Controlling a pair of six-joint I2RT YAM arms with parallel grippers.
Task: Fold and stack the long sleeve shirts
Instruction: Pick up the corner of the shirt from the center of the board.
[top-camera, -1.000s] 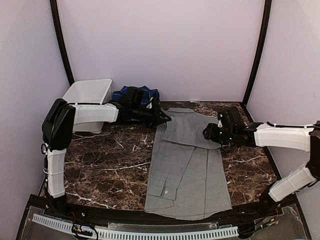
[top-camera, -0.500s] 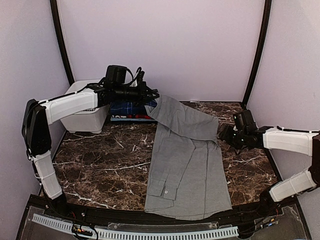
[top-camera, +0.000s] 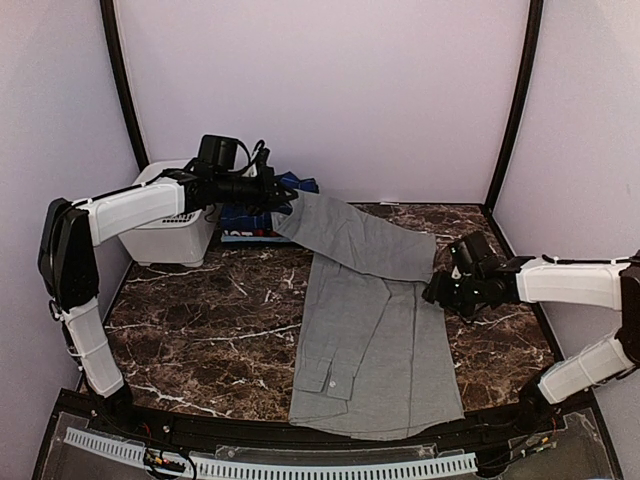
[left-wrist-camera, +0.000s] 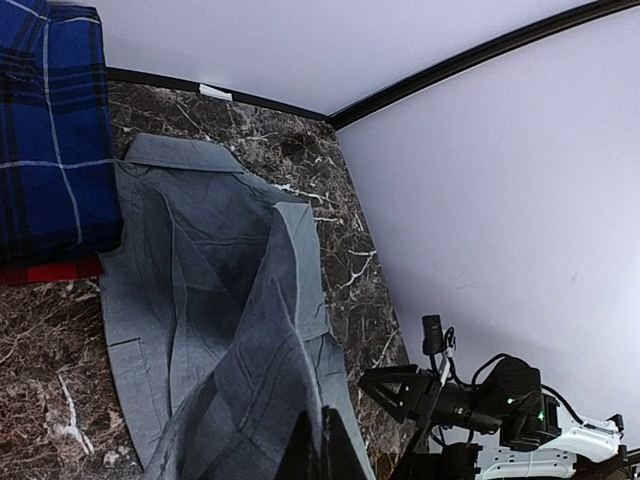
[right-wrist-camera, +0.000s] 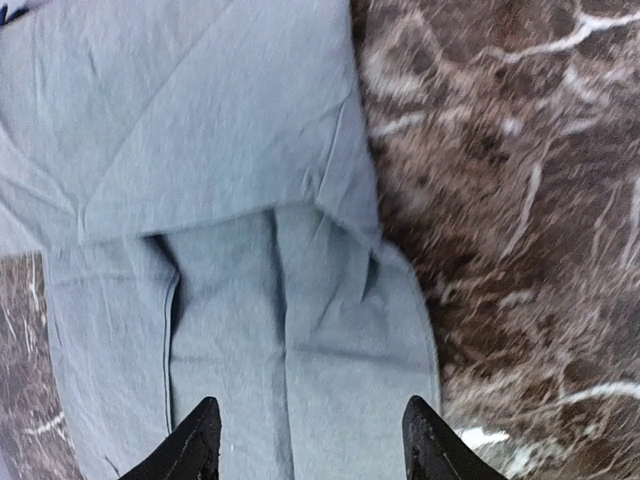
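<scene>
The light grey long sleeve shirt (top-camera: 370, 340) lies lengthwise on the marble table (top-camera: 200, 310). Its upper part is lifted off the table toward the back left. My left gripper (top-camera: 288, 200) is shut on that raised fold; in the left wrist view the fingers (left-wrist-camera: 318, 445) pinch the grey cloth (left-wrist-camera: 200, 260). A folded dark blue plaid shirt (top-camera: 245, 218) rests behind it, on another with a red edge (left-wrist-camera: 50, 268). My right gripper (top-camera: 432, 288) hovers open at the grey shirt's right edge, its jaws (right-wrist-camera: 312, 440) apart over flat cloth (right-wrist-camera: 200, 150), holding nothing.
A white plastic basket (top-camera: 175, 245) stands at the back left, under my left arm. Black frame posts and lilac walls close in the table on three sides. Bare marble (right-wrist-camera: 520, 200) lies to the right of the shirt.
My left gripper has lifted the grey shirt's upper part off the table and carried it back and left. The right gripper drew back to the right, then came down to the shirt's edge.
</scene>
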